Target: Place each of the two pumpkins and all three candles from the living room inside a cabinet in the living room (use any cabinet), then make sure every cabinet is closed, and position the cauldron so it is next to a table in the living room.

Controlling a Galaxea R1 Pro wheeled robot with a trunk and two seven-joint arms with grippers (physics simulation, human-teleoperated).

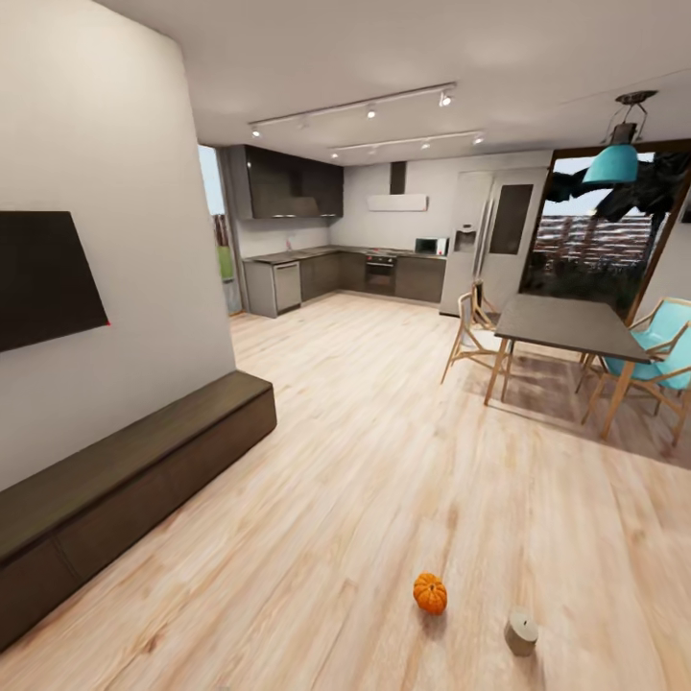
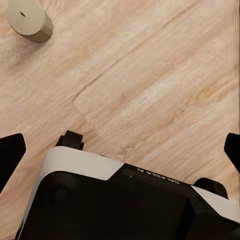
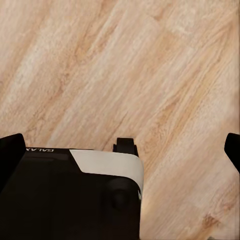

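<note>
Head view: open-plan room with a pale wood plank floor. One pumpkin, orange and ribbed, sits on the floor in the near centre-right. Just to its right and slightly nearer stands one candle, a stubby tan cylinder, upright, close to the pumpkin but apart from it. The cabinet, long, low and dark brown, runs along the left wall from the near left corner toward the middle of the room; its front panels look flush and shut, though the near end is cut off by the frame edge. A dark screen hangs on the wall above it. Far right: a dark dining table with wooden chairs, two of them with teal seats, and a teal pendant lamp above. Far centre: kitchen cupboards and a tall pale fridge. Left wrist view: the left gripper points down at the floor; its two dark fingertips sit at opposite frame edges, jaws spread wide with nothing between them. The robot's base, white and black, lies beneath, and the candle stands on the planks beyond it. Right wrist view: the right gripper likewise hangs over the base and bare planks, jaws spread wide and holding nothing.
</note>
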